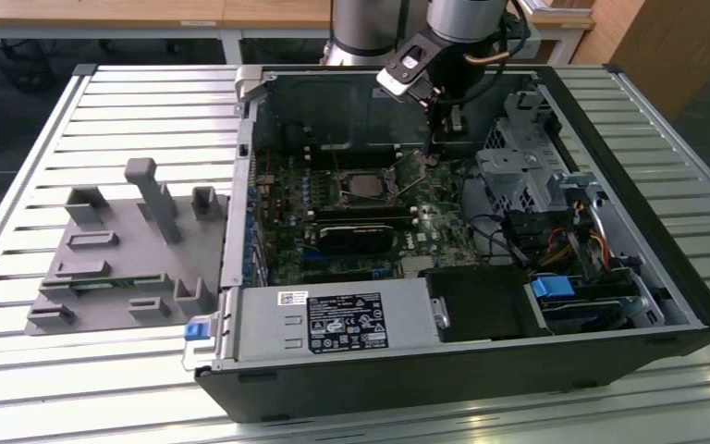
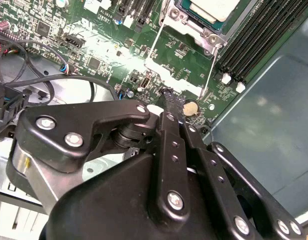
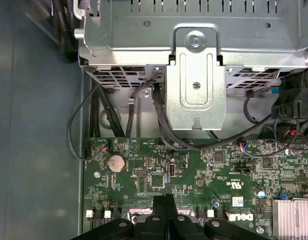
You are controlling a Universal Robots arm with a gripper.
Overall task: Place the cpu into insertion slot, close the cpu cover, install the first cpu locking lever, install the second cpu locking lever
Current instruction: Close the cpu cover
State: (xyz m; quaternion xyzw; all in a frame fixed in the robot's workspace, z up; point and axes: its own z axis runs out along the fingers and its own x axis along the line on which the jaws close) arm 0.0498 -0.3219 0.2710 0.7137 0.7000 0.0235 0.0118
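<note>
The cpu (image 2: pixel 213 7) lies silver top up in the insertion slot (image 1: pixel 362 188) at the middle of the green motherboard. The silver cpu cover (image 2: pixel 207 34) stands open. The cover's thin side arms run from the socket toward my fingertips. My gripper (image 1: pixel 434 148) hangs inside the open case, just to the exterior view's right of the socket and close above the board. Its black fingers (image 2: pixel 168 100) are pressed together with nothing seen between them. In the first wrist view the gripper (image 3: pixel 163 200) sits over the board's edge near a coin battery (image 3: pixel 115 161).
A silver drive cage (image 3: pixel 196 75) with black cables (image 3: pixel 158 125) stands beside the gripper. Memory slots (image 2: pixel 258 40) flank the socket, and a black card (image 1: pixel 355 236) lies in front of it. A power supply (image 1: pixel 330 324) fills the case front. A grey fixture (image 1: pixel 121 250) rests on the slatted table.
</note>
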